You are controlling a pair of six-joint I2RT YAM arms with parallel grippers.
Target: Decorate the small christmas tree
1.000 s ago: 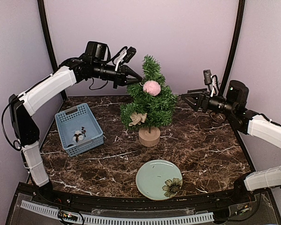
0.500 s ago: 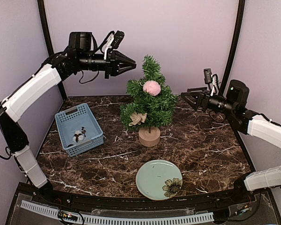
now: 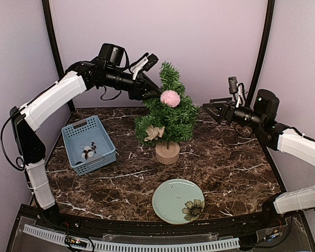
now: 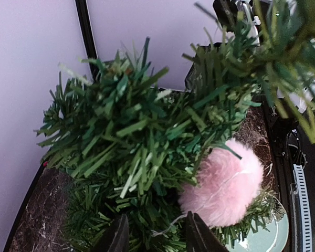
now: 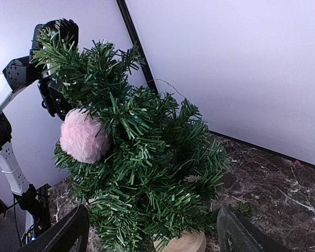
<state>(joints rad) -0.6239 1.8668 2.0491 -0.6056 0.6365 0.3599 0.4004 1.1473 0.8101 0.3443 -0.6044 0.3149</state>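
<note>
The small christmas tree (image 3: 174, 118) again has the left gripper (image 3: 155, 95) at it, jaws parted; right gripper (image 3: 207, 109) spread.

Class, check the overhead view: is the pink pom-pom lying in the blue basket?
No, the pink pom-pom sits among the branches of the small christmas tree; the blue basket stands apart from it.

Marble table (image 3: 236, 173) — tree (image 3: 168, 113), basket (image 3: 73, 131), plate (image 3: 173, 202).

Top cam: high at the near side, looking down over the whole dark marble desk (image 3: 226, 168). Left wrist cam is jammed against the small green fir tree (image 4: 136, 136), facing right; right wrist cam faces it from farther back. All three share the tree and its fluffy pink pom-pom (image 4: 223, 181).
</note>
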